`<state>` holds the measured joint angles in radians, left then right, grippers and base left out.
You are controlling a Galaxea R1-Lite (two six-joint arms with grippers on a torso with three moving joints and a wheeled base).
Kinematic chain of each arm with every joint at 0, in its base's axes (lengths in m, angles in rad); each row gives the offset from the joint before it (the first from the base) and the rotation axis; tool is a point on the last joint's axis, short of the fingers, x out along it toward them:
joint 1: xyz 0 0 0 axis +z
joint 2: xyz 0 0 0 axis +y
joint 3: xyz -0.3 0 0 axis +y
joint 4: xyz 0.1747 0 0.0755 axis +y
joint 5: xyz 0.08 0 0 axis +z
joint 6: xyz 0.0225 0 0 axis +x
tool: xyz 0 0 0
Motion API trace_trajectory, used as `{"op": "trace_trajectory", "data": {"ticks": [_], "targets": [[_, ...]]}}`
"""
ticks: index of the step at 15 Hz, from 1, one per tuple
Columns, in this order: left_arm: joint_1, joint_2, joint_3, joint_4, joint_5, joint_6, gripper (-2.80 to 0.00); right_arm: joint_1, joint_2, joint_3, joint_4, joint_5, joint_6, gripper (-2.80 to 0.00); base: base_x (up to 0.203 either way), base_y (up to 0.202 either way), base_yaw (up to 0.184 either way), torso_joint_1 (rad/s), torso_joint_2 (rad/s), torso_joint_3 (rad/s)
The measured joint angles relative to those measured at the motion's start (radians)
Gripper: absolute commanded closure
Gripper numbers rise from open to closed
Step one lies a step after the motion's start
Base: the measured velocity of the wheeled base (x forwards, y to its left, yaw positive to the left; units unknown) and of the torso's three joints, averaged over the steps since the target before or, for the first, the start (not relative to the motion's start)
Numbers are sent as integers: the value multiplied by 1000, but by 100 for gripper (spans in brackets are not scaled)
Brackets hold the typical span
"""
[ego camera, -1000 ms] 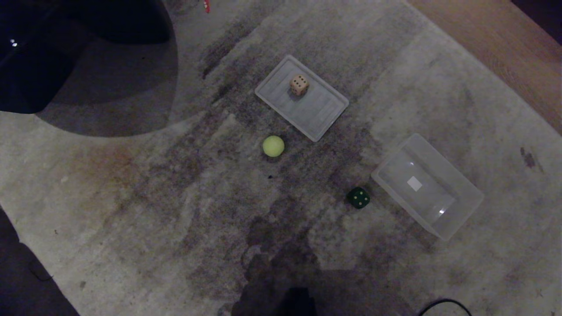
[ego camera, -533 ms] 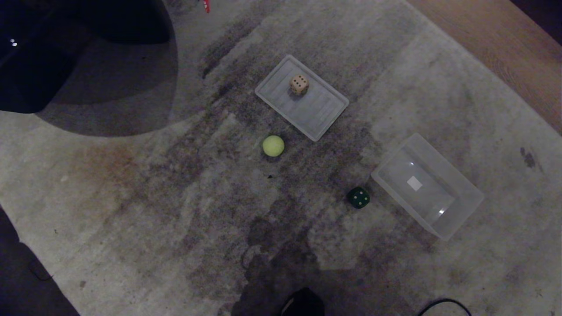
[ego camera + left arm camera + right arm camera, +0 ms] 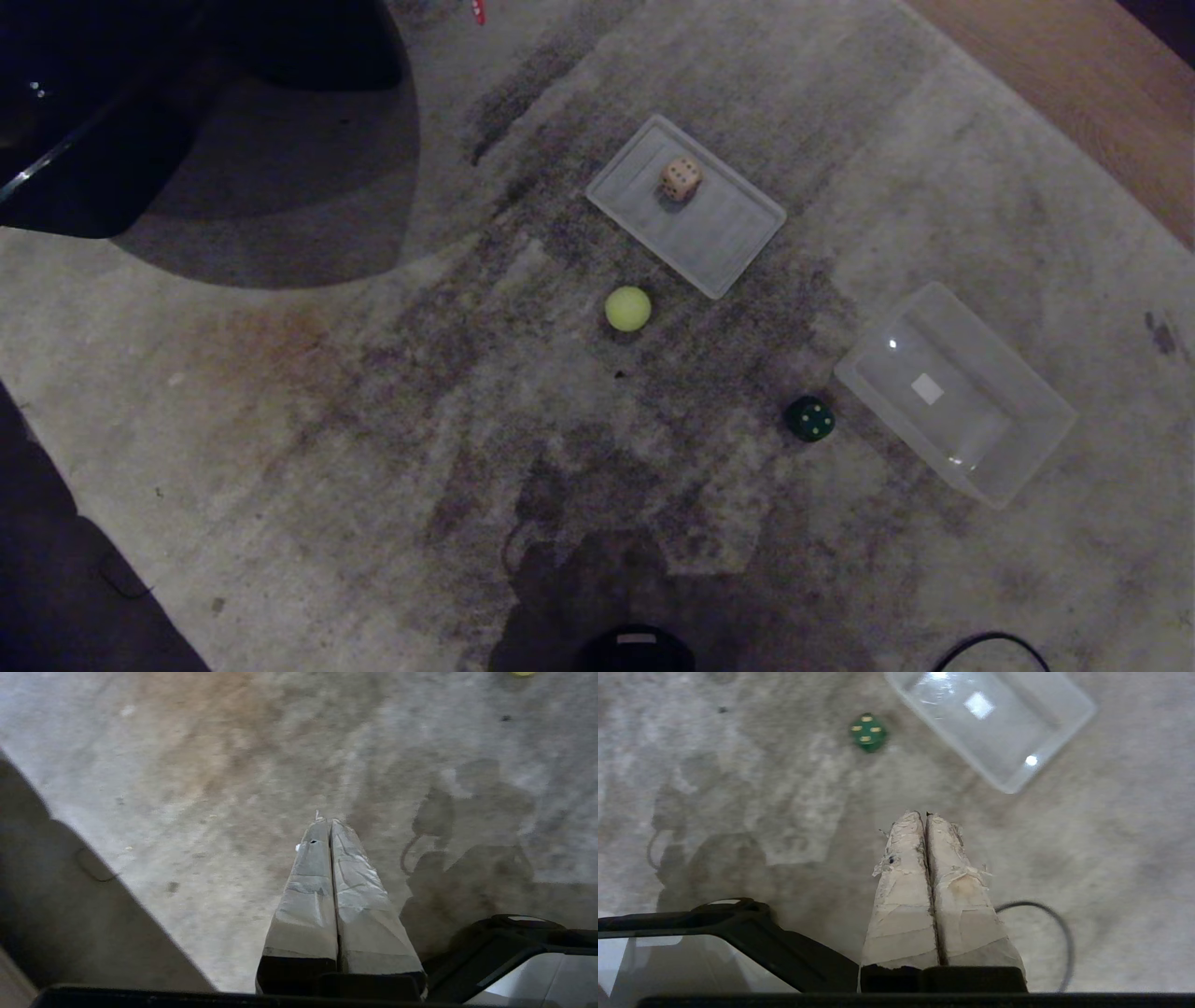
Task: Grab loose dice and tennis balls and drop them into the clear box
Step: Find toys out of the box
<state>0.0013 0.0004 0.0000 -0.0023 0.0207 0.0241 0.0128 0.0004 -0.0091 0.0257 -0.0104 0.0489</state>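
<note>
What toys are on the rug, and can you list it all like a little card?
tennis ball: loose on the rug
green die: on the rug, beside the clear box, not in it
tan die: sitting on the flat clear panel
clear box: nothing inside
left claw: shut, holding nothing, above bare rug
right claw: shut, holding nothing, short of the green die

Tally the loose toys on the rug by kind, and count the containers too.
Dice: 2, a tan die and a dark green die
Tennis balls: 1, the ball
Clear box: 1
Flat clear panel: 1
Total: 5
</note>
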Motion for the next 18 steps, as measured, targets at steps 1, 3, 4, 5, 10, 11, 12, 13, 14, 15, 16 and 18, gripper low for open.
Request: {"op": "trace_trajectory", "data": {"ticks": [1, 3, 4, 5, 10, 11, 12, 13, 14, 15, 16, 18], "targets": [[0, 0, 0, 0, 1, -2, 0, 0, 0, 0, 0, 0, 0, 0, 0, 173, 1, 1, 1, -4], [-1, 0, 0, 0, -1, 6, 0, -2, 0, 0, 0, 1, 0, 0, 0, 109, 3, 5, 4, 2], [-1, 0, 0, 0, -2, 15, 0, -2, 0, 0, 0, 0, 0, 0, 0, 0, 0, 0, 0, 0], [0, 0, 0, 0, -6, 19, 0, 0, 0, 0, 0, 1, -1, 0, 0, 0, 0, 0, 0, 0], [0, 0, 0, -2, -15, 24, 0, -2, 0, 0, 0, 0, 0, 0, 0, 0, 0, 2, -1, -33], [0, 0, 0, -2, -15, 25, 0, -1, 0, 0, 0, 0, -1, 0, 0, 0, 0, 5, 2, -177], [0, 0, 0, -2, -15, 26, 0, -1, 0, 0, 0, 1, -1, 0, 0, 0, 0, 2, 3, -185], [0, 0, 0, -2, -15, 26, 0, 0, 0, 0, 0, 1, -2, 0, 0, 0, 0, 1, 3, -183], [0, 0, 0, -1, -16, 26, 0, 0, 0, 0, 0, 1, -2, 0, 0, 0, 0, 2, 2, -191], [0, 0, 0, -2, -16, 26, 0, 0, 0, 0, 0, 1, -2, 0, 0, 0, 0, 2, 2, -198], [0, 0, 0, -2, -16, 27, 0, 0, 0, 0, 0, 1, -2, 0, 0, 0, 0, -2, -1, -193], [0, 0, 0, -2, -18, 29, 0, -1, 0, 0, 0, 1, -2, 0, 0, 0, 0, 5, 4, -198]]}}
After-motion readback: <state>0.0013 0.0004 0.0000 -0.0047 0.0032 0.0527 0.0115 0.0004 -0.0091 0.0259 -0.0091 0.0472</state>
